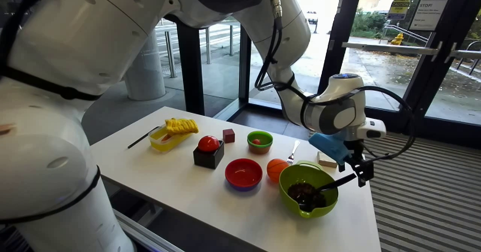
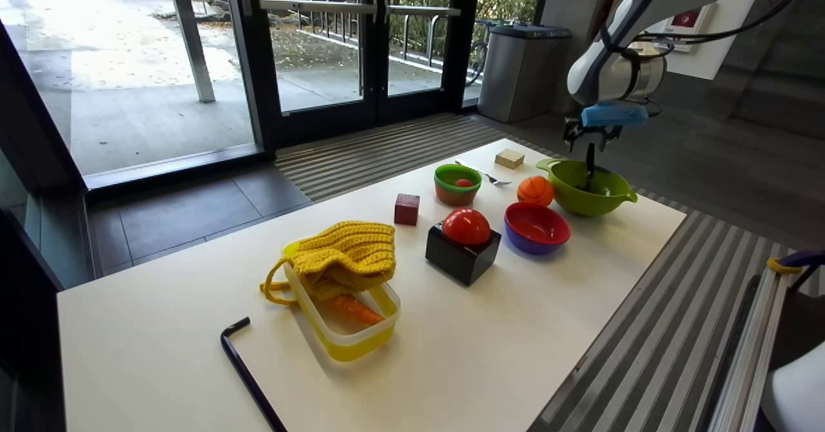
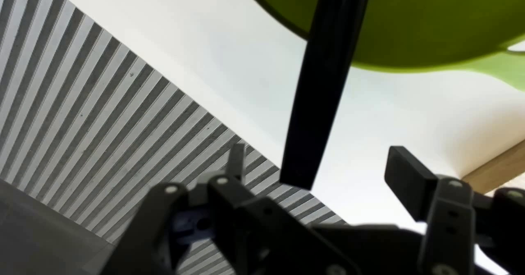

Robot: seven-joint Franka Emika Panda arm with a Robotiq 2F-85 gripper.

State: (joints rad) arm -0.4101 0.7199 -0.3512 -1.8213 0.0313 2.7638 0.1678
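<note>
Daylit glass doors [image 2: 377,51] beyond striped matting [image 2: 374,155] and white table [image 2: 464,329]

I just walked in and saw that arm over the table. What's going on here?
A robot arm has its open gripper at the free end of a black handle, fingers apart. The handle slants out of a green bowl holding dark pieces; no grip on it shows. An orange ball sits beside the bowl.

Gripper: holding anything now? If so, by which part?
Nothing held. The gripper is open; the black handle sticking out of the green bowl shows between its jaws, with a gap on each side.
</note>
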